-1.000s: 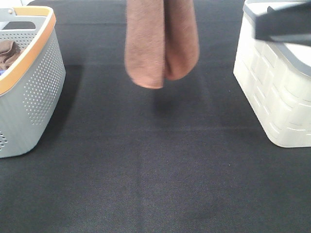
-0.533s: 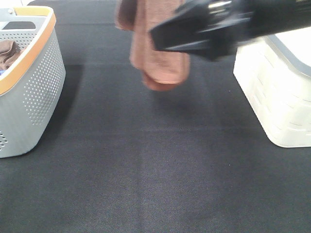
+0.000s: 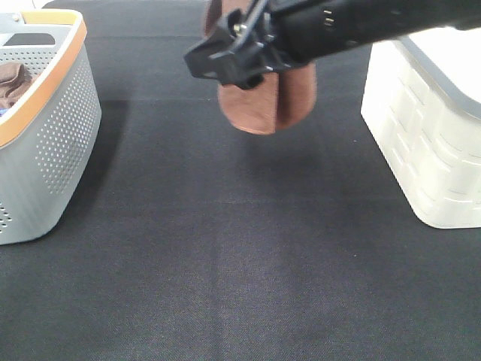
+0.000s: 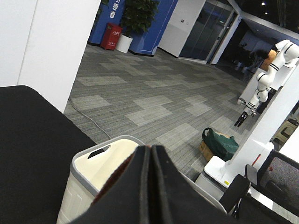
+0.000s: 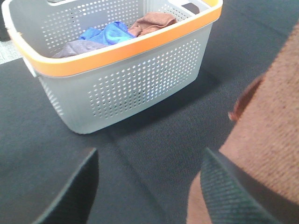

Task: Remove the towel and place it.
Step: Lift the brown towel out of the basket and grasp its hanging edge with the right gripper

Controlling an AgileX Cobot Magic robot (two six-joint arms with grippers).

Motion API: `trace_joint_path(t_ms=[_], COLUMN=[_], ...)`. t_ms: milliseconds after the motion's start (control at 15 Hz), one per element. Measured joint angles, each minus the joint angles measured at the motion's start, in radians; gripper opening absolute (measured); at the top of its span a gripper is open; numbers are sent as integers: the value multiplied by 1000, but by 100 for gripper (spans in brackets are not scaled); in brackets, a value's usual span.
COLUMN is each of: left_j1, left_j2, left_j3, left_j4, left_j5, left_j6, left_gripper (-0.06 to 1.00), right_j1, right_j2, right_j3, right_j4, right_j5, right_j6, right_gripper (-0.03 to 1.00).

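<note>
Reddish-brown microfibre, the towel hung folded lengthwise in mid-air above the far middle of the black worktop, its lower end clear of the surface and touching nothing below. It was suspended from above, where the left claw showed its fingers pressed flat together with a sliver of the cloth beside them; this pinch was judged to bear the whole weight. The right arm reached across from the right side, and the right claw stood with its fingers wide apart just in front of the hanging cloth, one finger beside the fabric but gripping nothing, a pose that suggested preparation for a second hold on the towel. To the left stood the grey basket with its orange rim, holding a darker brown cloth and a blue cloth. To the right stood the white basket, apparently empty, and so the likely destination.
</note>
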Motion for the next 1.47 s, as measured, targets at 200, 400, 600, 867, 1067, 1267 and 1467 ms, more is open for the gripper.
trace_joint_path(t_ms=[200, 400, 600, 867, 1067, 1267, 1467], left_j1=[0, 0, 0, 2, 3, 3, 3], left_j2=[0, 0, 0, 0, 0, 0, 0], left_j3=[0, 0, 0, 0, 0, 0, 0], left_j4=[0, 1, 40, 67, 142, 179, 183], left_j5=[0, 0, 0, 0, -4, -21, -24], left_j6=[0, 0, 0, 1, 0, -1, -4], left_gripper=[0, 0, 0, 0, 0, 0, 0], right_j1=[0, 0, 0, 0, 0, 0, 0], right_j2=[86, 153, 163, 163, 160, 121, 117], right_j3=[-59, -62, -62, -33, 17, 46, 63], right_j4=[3, 4, -21, -72, -73, -76, -76], right_j5=[-3, -24, -83, -187, -220, -255, -279], right_j6=[0, 2, 29, 91, 101, 101, 101], right_gripper=[61, 61, 61, 61, 61, 61, 61])
